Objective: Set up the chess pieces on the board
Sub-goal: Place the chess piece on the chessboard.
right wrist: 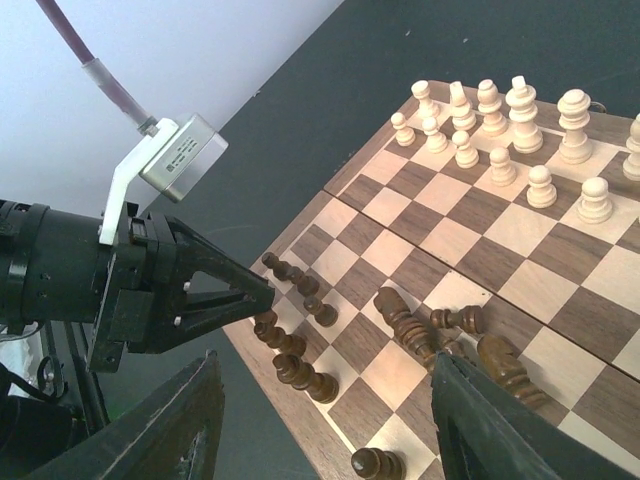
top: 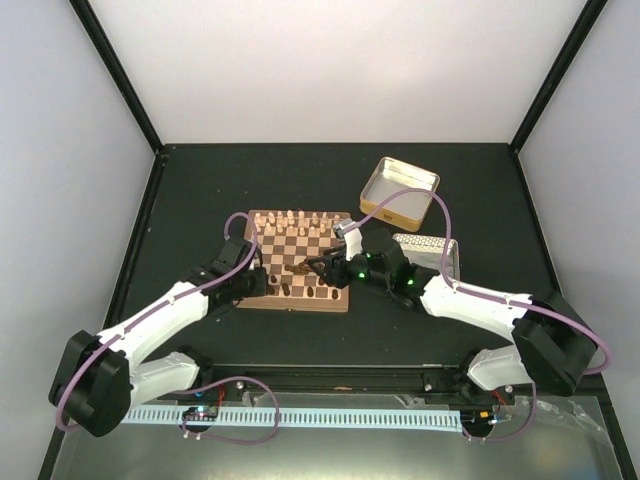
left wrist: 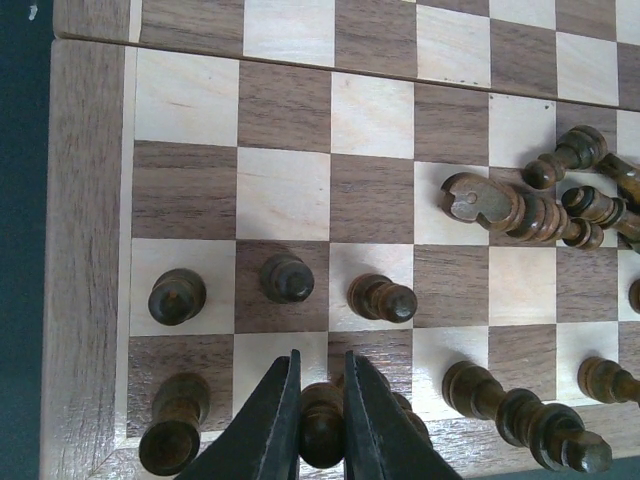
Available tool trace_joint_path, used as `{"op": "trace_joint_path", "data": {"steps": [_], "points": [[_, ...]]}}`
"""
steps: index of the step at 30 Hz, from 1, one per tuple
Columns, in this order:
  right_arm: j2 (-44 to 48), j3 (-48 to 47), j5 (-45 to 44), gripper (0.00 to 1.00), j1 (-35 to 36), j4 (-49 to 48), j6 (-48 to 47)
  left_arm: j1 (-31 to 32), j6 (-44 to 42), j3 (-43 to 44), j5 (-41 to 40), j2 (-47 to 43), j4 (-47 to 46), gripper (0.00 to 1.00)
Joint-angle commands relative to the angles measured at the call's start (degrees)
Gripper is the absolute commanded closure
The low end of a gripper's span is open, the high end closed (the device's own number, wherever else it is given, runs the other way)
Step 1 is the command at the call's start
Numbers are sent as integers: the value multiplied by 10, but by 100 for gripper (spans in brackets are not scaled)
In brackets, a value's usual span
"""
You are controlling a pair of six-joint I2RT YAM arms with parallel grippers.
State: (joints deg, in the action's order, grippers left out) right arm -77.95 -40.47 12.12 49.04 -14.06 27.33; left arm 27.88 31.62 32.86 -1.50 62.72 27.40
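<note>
The board lies mid-table, with pale chessmen standing along its far rows. My left gripper is shut on a dark brown chess piece that stands upright at the board's near edge. Three dark pawns stand in the row beyond it. More dark pieces stand on either side in the near row. Several dark pieces lie toppled in a heap toward the middle. My right gripper hangs open above the board's near right part, holding nothing, with the left gripper facing it.
An open metal tin sits behind the board's right corner. A second tin with a patterned surface lies right of the board, partly under my right arm. Dark matte table surrounds the board, bounded by white walls.
</note>
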Motion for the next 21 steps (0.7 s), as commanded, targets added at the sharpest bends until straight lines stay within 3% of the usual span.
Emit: {"op": "trace_joint_path", "data": {"steps": [1,11,21], "points": [[0,-14,-16,43,-1,-3,-4,3,-4,11,-11,-5,-4,98],[21,-4,-57,43,-1,0,13,7,-25,65,-9,-45,24,98],[54,27,-111,43,-2,4,32,26,-39,112,67,49,-9,98]]}}
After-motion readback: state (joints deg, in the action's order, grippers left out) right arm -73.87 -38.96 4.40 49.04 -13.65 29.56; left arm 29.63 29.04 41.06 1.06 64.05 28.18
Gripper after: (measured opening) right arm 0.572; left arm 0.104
